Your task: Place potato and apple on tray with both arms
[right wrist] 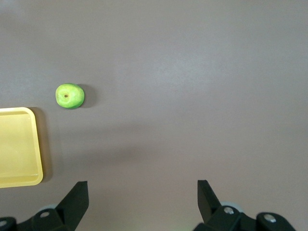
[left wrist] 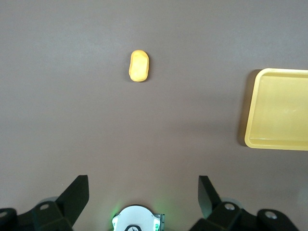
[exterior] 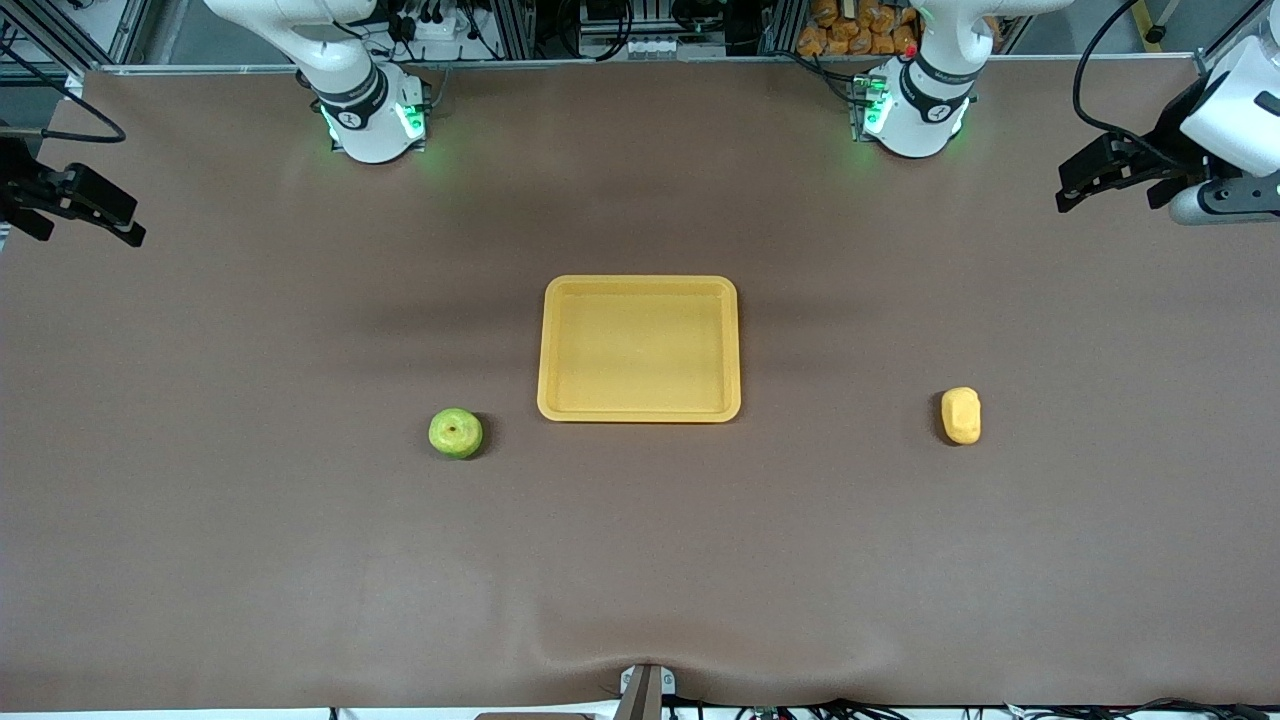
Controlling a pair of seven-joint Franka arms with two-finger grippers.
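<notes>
The yellow-orange tray point(exterior: 640, 411) lies empty at the table's middle. The green apple point(exterior: 456, 433) sits on the table beside the tray's near corner, toward the right arm's end. The yellow potato point(exterior: 961, 415) lies toward the left arm's end, well apart from the tray. My left gripper point(exterior: 1105, 195) is open and empty, up over the left arm's end of the table. My right gripper point(exterior: 90, 232) is open and empty, up over the right arm's end. The left wrist view shows the open left gripper point(left wrist: 143, 185), the potato point(left wrist: 139, 66) and the tray's rim point(left wrist: 250, 115). The right wrist view shows the open right gripper point(right wrist: 143, 187), the apple point(right wrist: 70, 96) and the tray's rim point(right wrist: 38, 144).
The two arm bases point(exterior: 370, 115) point(exterior: 915, 110) stand at the table's edge farthest from the front camera. The brown table cover point(exterior: 640, 560) spreads wide around the tray. A pile of orange items point(exterior: 860, 30) lies off the table by the left arm's base.
</notes>
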